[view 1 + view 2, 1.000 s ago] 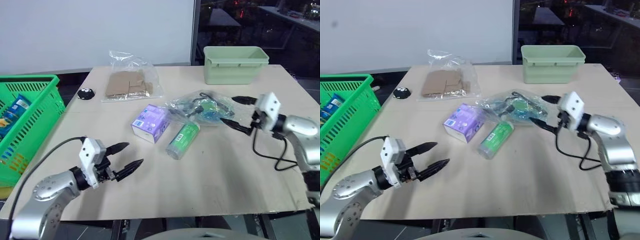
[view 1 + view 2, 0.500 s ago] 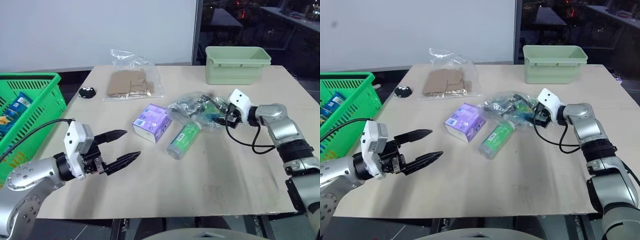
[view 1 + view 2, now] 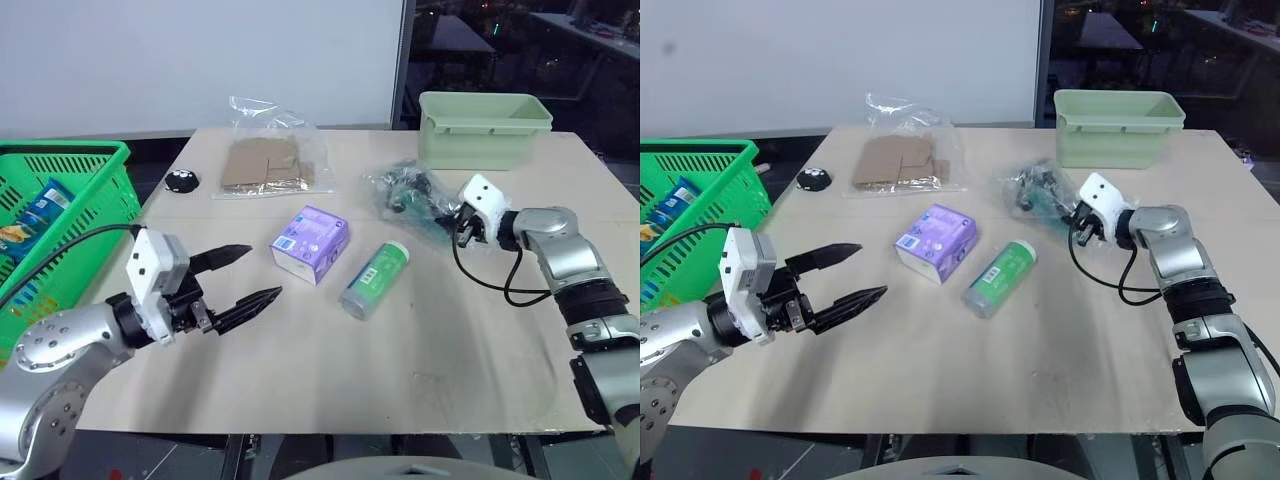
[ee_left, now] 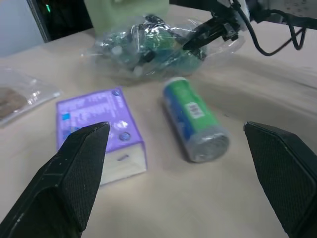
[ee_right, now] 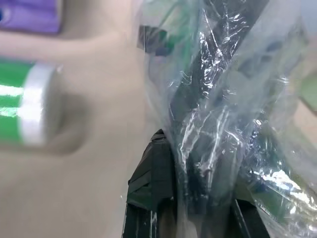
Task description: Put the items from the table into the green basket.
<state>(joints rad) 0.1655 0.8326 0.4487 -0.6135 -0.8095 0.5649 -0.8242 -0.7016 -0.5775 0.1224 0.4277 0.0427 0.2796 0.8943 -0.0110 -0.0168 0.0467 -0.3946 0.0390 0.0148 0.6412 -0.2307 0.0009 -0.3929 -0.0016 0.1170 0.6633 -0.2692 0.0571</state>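
Note:
My right gripper [image 3: 446, 214] is shut on the edge of the crinkly clear bag of dark cables [image 3: 403, 190], which lies bunched on the table [image 3: 450, 340] at the far right; the right wrist view shows the film [image 5: 223, 99] pinched between the black fingers [image 5: 161, 193]. The green-labelled tube [image 3: 374, 279] lies on its side near the middle, with the purple carton [image 3: 310, 243] to its left. Further back are the bag of brown card pieces [image 3: 265, 165] and the small black disc [image 3: 181, 181]. My left gripper [image 3: 265, 271] hovers open above the near left, empty. The green basket [image 3: 95, 160] stands at the left.
A pale green solid-walled tub [image 3: 483, 128] sits at the far right corner, just behind the cable bag. Blue snack packets [image 3: 40, 205] lie inside the basket. A black cable loops from my right wrist onto the table [image 3: 500, 290].
My right gripper reached in and shut on the cable bag, and the bag has drawn back from the tube toward the tub. My left gripper rose a little, still open.

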